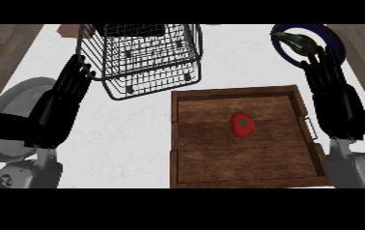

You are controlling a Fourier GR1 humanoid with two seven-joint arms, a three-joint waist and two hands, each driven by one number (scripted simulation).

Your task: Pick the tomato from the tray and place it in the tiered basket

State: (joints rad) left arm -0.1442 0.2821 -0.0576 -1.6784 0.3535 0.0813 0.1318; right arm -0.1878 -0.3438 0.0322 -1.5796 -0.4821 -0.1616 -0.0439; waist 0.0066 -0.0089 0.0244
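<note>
Where the wooden tray (242, 151) sits on the white counter (121, 137), the tomato (242, 124) lies near its middle, stem up, untouched. Wire tiered basket (146, 55) stands beyond the tray's far-left corner, just apart from it. Blue-rimmed plate (285, 50) at far right carries a dark vegetable (296, 41). Right hand (331, 96) flat, fingers straight, holding nothing, over the tray's right edge and partly covering the plate. Left hand (61, 101) likewise open and empty, left of the basket.
</note>
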